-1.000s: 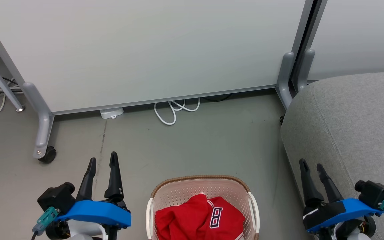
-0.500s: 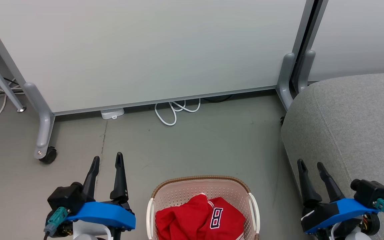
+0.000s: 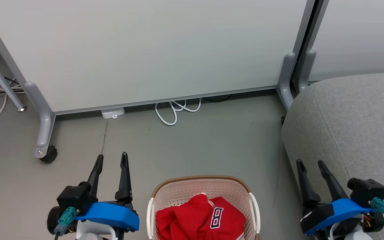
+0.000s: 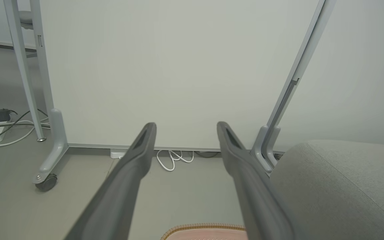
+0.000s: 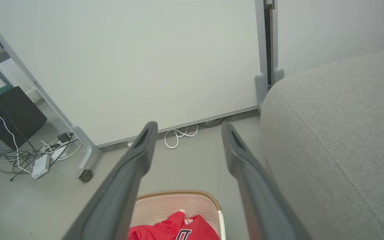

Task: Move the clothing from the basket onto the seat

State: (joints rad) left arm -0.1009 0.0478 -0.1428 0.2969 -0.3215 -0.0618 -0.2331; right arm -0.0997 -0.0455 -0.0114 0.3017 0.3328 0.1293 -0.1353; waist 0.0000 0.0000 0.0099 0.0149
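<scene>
left gripper and right gripper spread apart, empty; red jerseys in laundry basket between them; couch cushion beside right gripper

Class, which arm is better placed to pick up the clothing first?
Probably left: the open left gripper hangs nearer the basket holding the clothing; the open right gripper hangs by the seat.

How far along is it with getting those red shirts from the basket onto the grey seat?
Nothing looks done yet: the clothing lies bunched in the basket, none on the visible part of the seat. In hand: nothing; the left claw and right claw hang open and empty either side of the basket. Left: every garment to lift across.
</scene>
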